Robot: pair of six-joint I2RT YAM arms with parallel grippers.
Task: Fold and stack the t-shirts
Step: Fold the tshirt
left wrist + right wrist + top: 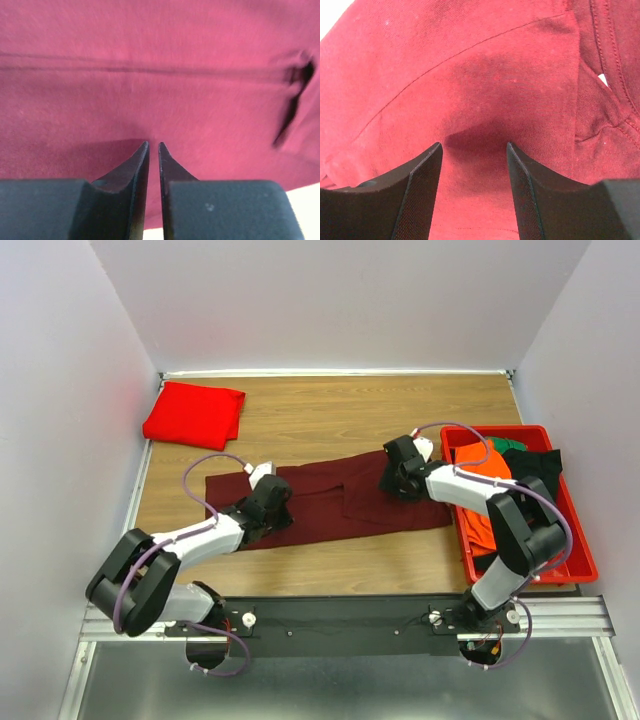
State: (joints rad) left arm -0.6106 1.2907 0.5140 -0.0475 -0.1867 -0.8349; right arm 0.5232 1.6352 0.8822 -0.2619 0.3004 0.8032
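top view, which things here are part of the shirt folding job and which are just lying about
In the job: maroon t-shirt, folded red t-shirt, left pincer, right pincer.

Lying about: red bin, with orange cloth and black cloth in it, both untouched.

Right gripper (474, 147) jaws spread over maroon t-shirt (485, 75); collar hem upper right.

2 arms, left arm (200, 538) and right arm (462, 485): silver-white links, black joint housings, 1 lilac cable (196, 466) looped along each. Left gripper (154, 145), right gripper (474, 146): matte black tapered fingers, the right pair fine-textured inside.
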